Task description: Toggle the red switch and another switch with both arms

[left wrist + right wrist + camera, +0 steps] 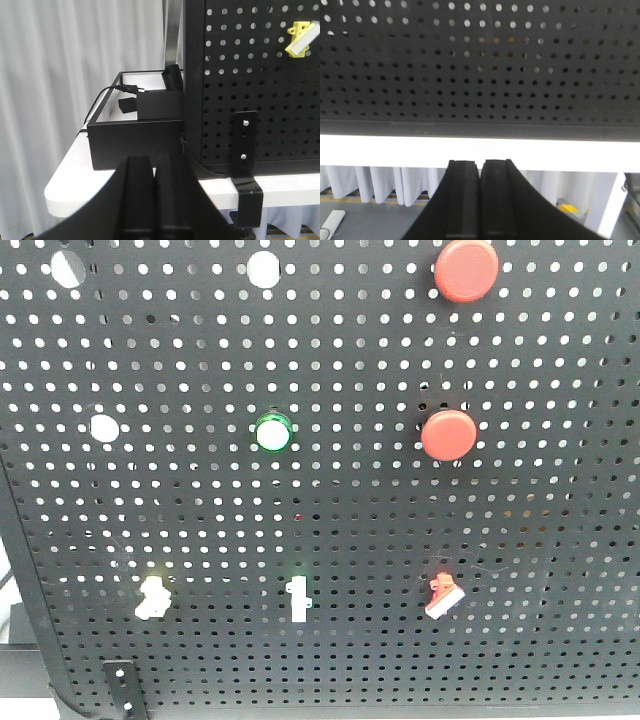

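On the black pegboard point(330, 540), the small red switch point(443, 595) sits low at the right, its white-tipped lever tilted. The pale yellow switch point(152, 597) sits low at the left and shows again as the yellow switch point(301, 37) at the upper right of the left wrist view. My left gripper point(154, 165) is shut and holds nothing, well below and left of that switch, in front of the table edge. My right gripper point(480, 167) is shut and holds nothing, below the pegboard's point(480, 75) lower edge. The red switch is out of the right wrist view. Neither arm shows in the front view.
A slim white toggle point(298, 600) stands between the two switches. Above it are a green lit button point(272, 432) and two round red buttons point(465, 268) point(448, 434). A black box point(135, 135) with a cable and a clamp bracket point(245, 145) sit by the board's left foot.
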{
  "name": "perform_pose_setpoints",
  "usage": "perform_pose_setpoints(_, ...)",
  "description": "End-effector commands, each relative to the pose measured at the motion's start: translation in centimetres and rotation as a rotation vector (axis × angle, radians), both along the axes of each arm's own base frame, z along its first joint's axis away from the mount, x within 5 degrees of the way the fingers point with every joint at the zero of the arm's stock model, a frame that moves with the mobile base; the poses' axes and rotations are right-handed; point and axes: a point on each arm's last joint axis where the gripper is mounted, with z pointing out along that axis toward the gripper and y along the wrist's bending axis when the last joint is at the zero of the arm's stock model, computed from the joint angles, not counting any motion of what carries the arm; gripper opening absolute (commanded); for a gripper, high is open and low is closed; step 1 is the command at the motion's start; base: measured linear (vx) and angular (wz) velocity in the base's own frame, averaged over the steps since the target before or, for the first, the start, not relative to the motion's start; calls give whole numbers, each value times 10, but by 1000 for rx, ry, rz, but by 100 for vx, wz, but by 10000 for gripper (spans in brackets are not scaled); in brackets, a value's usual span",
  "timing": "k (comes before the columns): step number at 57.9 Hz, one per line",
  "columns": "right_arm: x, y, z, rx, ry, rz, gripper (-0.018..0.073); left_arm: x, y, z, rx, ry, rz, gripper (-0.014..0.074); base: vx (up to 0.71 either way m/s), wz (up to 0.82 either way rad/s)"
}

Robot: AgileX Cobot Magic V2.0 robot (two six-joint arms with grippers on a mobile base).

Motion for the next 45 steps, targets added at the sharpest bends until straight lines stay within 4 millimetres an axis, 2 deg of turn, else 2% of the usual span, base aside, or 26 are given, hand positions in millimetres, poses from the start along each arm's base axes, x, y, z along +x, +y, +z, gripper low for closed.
perform_pose_setpoints(1, 0, 0, 5, -8, -68, 3, -6, -1, 0, 4, -19, -81, -3, 2, 0, 0)
perform_pose_setpoints(45, 0, 0, 5, -8, -68, 3, -6, -1, 0, 4, -19, -81, -3, 2, 0, 0)
